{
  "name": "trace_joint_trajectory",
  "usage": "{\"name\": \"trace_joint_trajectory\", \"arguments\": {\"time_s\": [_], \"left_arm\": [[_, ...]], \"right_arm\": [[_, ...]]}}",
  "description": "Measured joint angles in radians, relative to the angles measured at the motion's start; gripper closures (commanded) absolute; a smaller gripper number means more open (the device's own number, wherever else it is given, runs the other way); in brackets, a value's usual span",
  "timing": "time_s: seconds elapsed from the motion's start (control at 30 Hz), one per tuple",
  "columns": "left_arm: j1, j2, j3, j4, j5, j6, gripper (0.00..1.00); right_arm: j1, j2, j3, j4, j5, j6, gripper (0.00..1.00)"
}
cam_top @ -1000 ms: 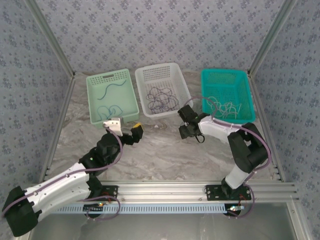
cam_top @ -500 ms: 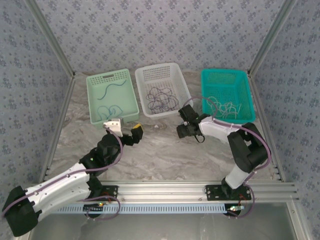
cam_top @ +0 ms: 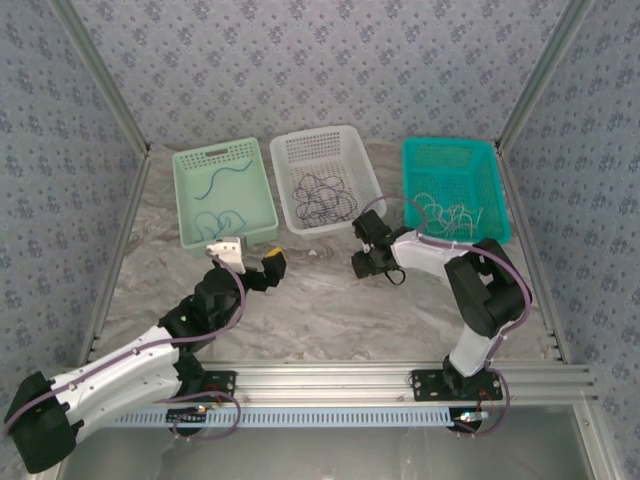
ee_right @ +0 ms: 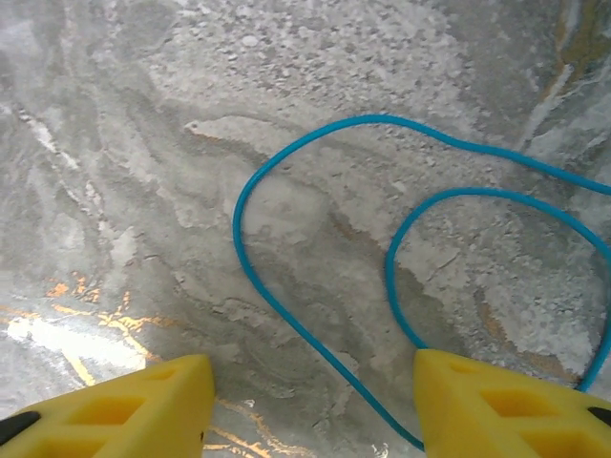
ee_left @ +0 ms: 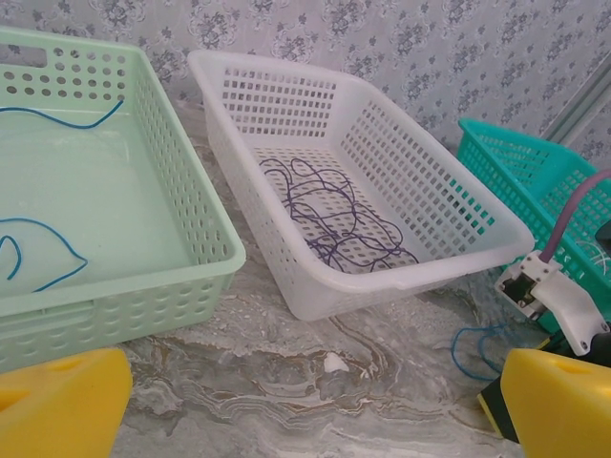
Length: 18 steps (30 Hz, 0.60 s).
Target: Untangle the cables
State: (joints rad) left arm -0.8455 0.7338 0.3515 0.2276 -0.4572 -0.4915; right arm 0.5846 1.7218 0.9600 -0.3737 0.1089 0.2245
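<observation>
tabletop [ee_right: 115, 143]: marbled stone-look, gritty matt | white basket [ee_left: 382, 291]: perforated plastic, faint sheen | blue cable [ee_right: 236, 218]: smooth glossy sheath | right gripper fingers [ee_right: 496, 405]: matt plastic

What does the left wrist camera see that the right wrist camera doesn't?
Left wrist extras: a green basket with blue cables, a white basket with dark cables, and a teal basket. Right wrist extra: a close look at the looped blue cable between its yellow fingers. Shared: the marble table, yellow fingers at the bottom, and probably that looped blue cable.
</observation>
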Motion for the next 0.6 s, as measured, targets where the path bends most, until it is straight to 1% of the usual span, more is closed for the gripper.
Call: {"name": "trace_joint_trajectory", "arguments": {"time_s": [0.13, 0.27, 0.37, 0.47, 0.6], "left_arm": [[0.0, 0.0, 0.0, 0.0, 0.0, 0.0, 0.01], [0.001, 0.0, -0.004, 0.0, 0.0, 0.0, 0.0], [0.002, -0.003, -0.01, 0.0, 0.0, 0.0, 0.01], [0.002, -0.014, -0.014, -0.001, 0.0, 0.0, 0.01], [0.002, -0.029, -0.015, -0.001, -0.001, -0.001, 0.01]], "right_arm": [[0.047, -0.005, 0.0, -0.019, 0.009, 0.023, 0.45], [0.128, -0.018, -0.004, -0.061, 0.005, 0.067, 0.53], [0.169, -0.029, -0.012, -0.087, 0.003, 0.092, 0.56], [0.18, -0.031, -0.014, -0.095, 0.009, 0.11, 0.66], [0.18, -0.031, -0.014, -0.109, 0.032, 0.128, 0.84]]}}
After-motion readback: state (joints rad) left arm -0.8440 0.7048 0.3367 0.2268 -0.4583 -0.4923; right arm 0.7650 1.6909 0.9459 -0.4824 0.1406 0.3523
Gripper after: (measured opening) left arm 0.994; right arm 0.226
